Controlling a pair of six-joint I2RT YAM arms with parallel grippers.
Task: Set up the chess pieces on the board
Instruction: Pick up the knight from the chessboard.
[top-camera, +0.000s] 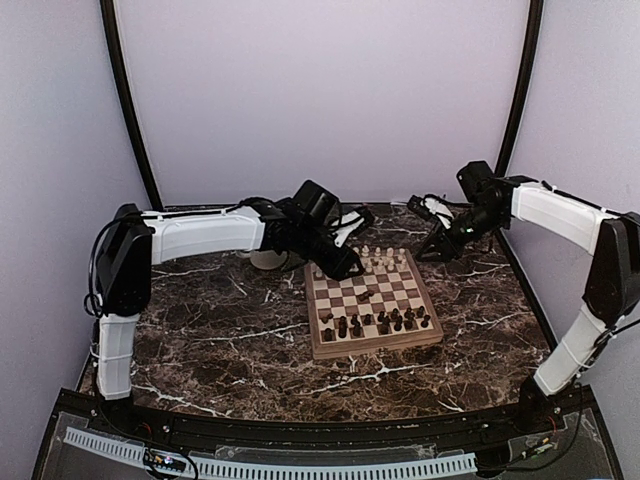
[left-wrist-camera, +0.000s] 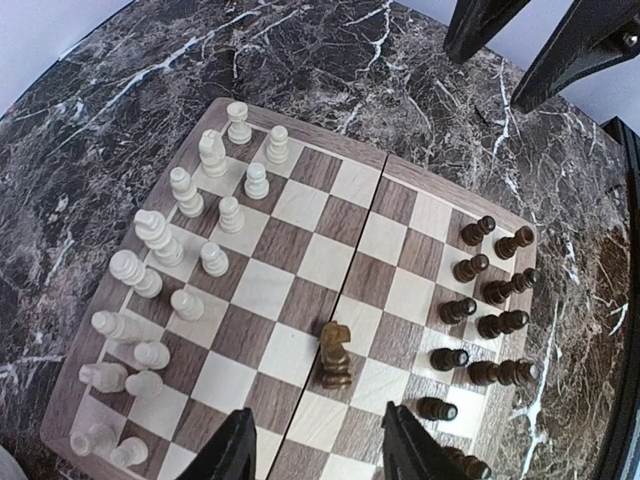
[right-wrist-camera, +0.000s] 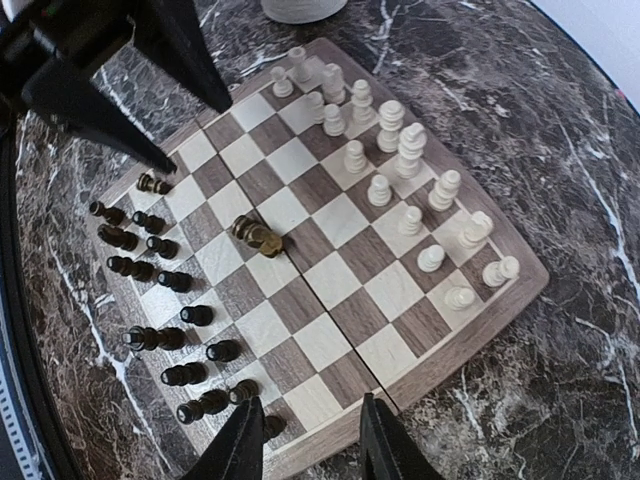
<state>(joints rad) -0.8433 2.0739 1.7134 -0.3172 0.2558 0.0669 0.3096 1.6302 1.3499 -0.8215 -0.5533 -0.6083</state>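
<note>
soft even light, mild wide-angle distortion

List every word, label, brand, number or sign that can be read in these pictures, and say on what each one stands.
No text can be read in any view.
The board: no letters or numbers on its rim or squares.
The chess pieces: no marks.
The arms: no label shows.
A small electronic part at the bottom of the top view: too small and blurred to tell.

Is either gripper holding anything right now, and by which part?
Nothing is held. The left gripper and right gripper are both empty; the dark knight rests free on the board.
</note>
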